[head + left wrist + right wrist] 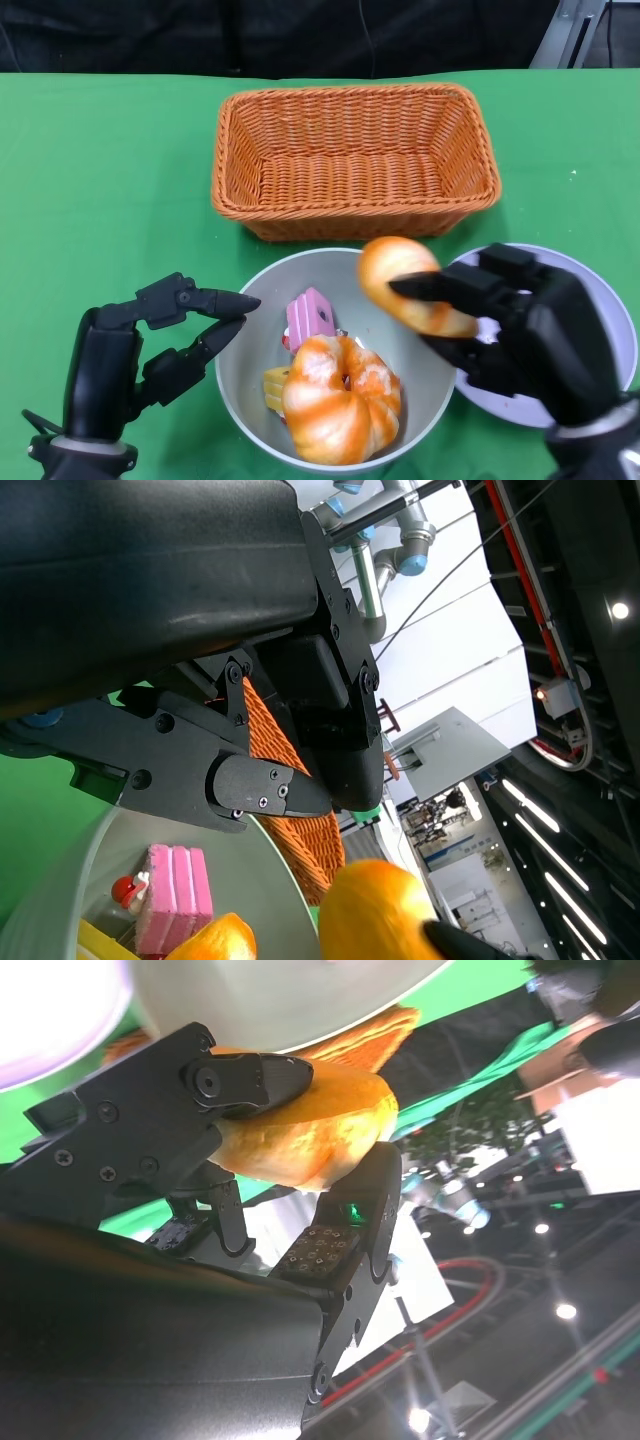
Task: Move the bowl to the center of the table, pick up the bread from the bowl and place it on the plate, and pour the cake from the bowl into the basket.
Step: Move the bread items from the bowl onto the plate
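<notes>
Green table: right hand pinches bread above bowl.

Woven wicker basket, matt green cloth table, glossy bread

Right hand raised, fingers clamped on bread roll. Left hand raised, fingers closed, holding nothing.
</notes>
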You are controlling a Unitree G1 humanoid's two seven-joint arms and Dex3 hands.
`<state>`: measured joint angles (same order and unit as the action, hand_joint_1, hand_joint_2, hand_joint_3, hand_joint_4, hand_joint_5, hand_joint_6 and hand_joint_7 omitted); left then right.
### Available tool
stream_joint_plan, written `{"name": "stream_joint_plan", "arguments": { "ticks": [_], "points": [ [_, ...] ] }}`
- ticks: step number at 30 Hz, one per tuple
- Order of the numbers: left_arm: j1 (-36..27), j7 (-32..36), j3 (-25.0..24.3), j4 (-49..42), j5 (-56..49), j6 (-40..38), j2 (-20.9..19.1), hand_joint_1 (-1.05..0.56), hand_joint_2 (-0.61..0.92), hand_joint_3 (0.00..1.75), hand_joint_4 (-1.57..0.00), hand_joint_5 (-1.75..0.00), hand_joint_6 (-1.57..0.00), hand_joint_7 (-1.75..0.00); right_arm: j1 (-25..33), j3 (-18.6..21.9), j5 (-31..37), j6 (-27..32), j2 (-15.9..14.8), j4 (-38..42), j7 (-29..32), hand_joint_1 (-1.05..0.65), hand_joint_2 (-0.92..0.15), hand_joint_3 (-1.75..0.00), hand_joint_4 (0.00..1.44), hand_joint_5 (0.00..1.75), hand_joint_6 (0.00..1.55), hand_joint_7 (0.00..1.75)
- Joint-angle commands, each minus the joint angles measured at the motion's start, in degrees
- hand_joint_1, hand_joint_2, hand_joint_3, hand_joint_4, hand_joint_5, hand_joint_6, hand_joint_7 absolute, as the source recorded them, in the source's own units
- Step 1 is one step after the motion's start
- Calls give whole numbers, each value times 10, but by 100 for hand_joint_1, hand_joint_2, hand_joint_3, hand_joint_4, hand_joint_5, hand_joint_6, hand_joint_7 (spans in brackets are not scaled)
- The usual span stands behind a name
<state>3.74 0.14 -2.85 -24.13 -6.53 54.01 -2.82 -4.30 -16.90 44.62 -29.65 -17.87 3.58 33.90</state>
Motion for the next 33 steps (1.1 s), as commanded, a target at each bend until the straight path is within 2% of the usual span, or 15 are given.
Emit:
{"name": "stream_joint_plan", "arguments": {
  "ticks": [1, 4, 9, 15, 20, 27, 33],
  "points": [
    [1, 11, -6, -3, 0, 2, -5, -22, 92, 21, -78, -107, -102, -50, 20, 31, -18, -11, -20, -18, -5, -10, -62, -70, 79, 151, 94, 77],
    [3, 16, -7, 0, -5, -1, -3, -22, 92, 21, -78, -107, -102, -50, 38, 57, -20, -14, -33, -17, -4, -10, -58, -77, 82, 145, 95, 79],
    [7, 26, -8, 7, -13, -9, -1, -22, 92, 21, -78, -106, -102, -50, 53, 93, -2, -8, -37, 2, 30, -8, -54, -77, 81, 154, 95, 82],
    [13, 39, -11, 11, -26, -13, 0, -23, 92, 22, -80, -108, -101, -51, 57, 113, 22, 4, -54, 57, 66, -6, -45, -93, 81, 154, 94, 87],
    [17, 40, -10, 7, -17, -9, 0, -19, 92, 23, -79, -109, -101, -52, 41, 107, 37, 3, -63, 134, 116, -5, -44, -94, 84, 151, 94, 88],
    [14, 38, -10, 14, -12, -14, 3, -21, 92, 22, -79, -108, -100, -52, 9, 86, 52, 13, -73, 223, 158, -7, -53, -83, 85, 145, 97, 82],
    [15, 40, -9, 17, -12, -13, 6, -21, 92, 21, -79, -107, -101, -52, -20, 64, 62, 15, -79, 283, 188, -7, -53, -78, 82, 158, 100, 78]
  ]
}}
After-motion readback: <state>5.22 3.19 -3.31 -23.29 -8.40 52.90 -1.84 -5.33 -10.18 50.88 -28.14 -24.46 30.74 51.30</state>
